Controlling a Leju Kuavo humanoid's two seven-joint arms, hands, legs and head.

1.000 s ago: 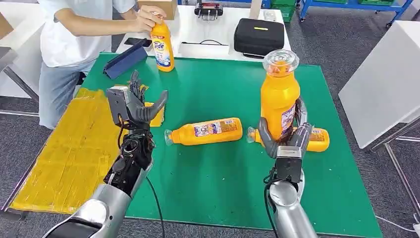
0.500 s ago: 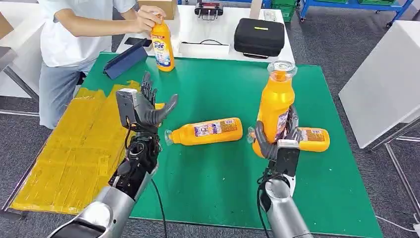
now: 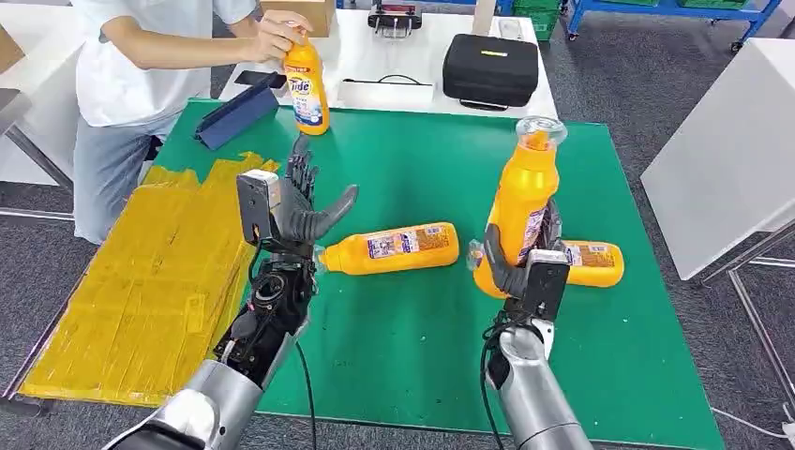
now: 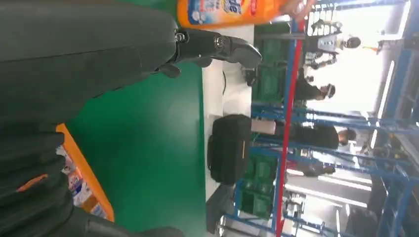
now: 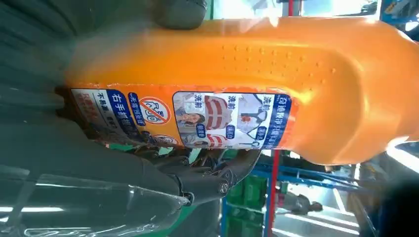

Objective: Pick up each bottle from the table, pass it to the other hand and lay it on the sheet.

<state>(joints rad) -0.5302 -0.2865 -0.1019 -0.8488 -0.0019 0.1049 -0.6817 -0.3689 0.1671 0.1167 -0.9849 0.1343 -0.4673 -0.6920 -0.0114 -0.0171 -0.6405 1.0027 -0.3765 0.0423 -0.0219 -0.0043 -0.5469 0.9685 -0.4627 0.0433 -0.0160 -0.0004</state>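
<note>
Above the green desk, on its right side, the right hand holds an orange detergent bottle upright, fingers clamped around its lower body. The left hand waits over the desk near the yellow sheet, empty, with fingers spread apart and the thumb pointing toward the bottle. I judge the step in hand is the pass between hands: the next move calls for bringing the bottle and the left hand together, so the left hand can close on it before the right one releases.

Two more orange bottles lie on the desk, one in the middle and one behind the right hand. At the far edge a person holds a standing bottle with "Tide" readable on its label. The right wrist view shows Chinese writing on the held bottle's label, too small for me to read surely.
</note>
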